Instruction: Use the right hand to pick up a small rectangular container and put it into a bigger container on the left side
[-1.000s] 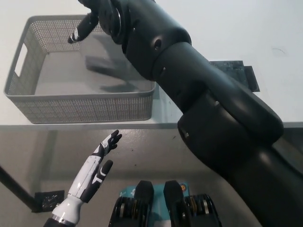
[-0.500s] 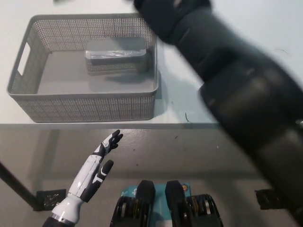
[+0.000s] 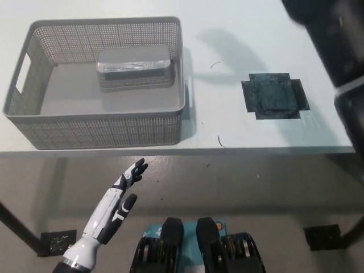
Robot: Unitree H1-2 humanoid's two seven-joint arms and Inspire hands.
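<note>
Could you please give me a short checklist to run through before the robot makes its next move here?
1. Small container is inside the big basket: ok, it lies toward the back wall.
2. Small container sits flat, not tipped: ok.
3. Basket fully on the table: ok, though its front wall is close to the table edge.
4. Right arm clear of the basket: ok, it is at the picture's upper right edge.
5. Right hand empty: cannot tell, the hand is out of view.
6. Left hand out of the way: ok, it is below the table edge, fingers apart, holding nothing.
</note>
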